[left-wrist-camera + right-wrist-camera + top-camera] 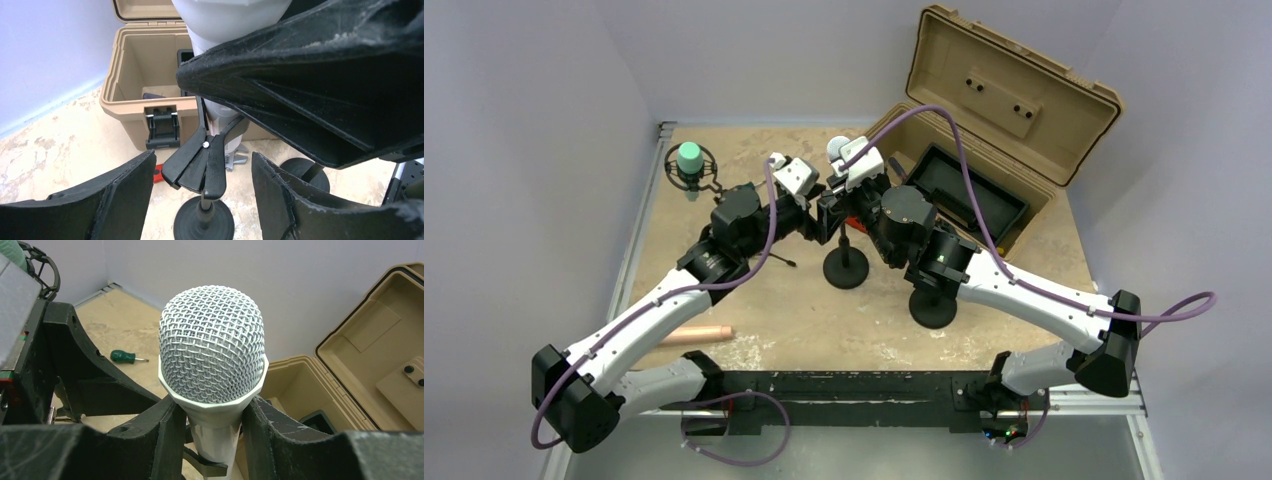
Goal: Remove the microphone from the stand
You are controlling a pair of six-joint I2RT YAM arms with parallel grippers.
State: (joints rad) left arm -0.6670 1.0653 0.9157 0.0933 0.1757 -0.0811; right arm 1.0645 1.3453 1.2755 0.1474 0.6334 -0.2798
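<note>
The microphone [212, 345] has a silver mesh head and a white body. It stands upright in the black spring clip [200, 165] of a stand with a round black base [846, 268]. My right gripper [215, 432] is shut on the white body just under the head collar, one finger on each side. My left gripper [202, 200] is open, lower down. Its fingers [100, 200] flank the clip's handles with a gap on both sides. In the top view the microphone head [836, 148] shows above both grippers, the left [819, 215] and the right [849, 185].
An open tan case [984, 120] with a black tray [954, 190] stands at the back right, close behind the stand. A second round stand base [934, 308] is under my right arm. A green microphone in a shock mount [690, 160] is back left. A wooden dowel [696, 333] lies front left.
</note>
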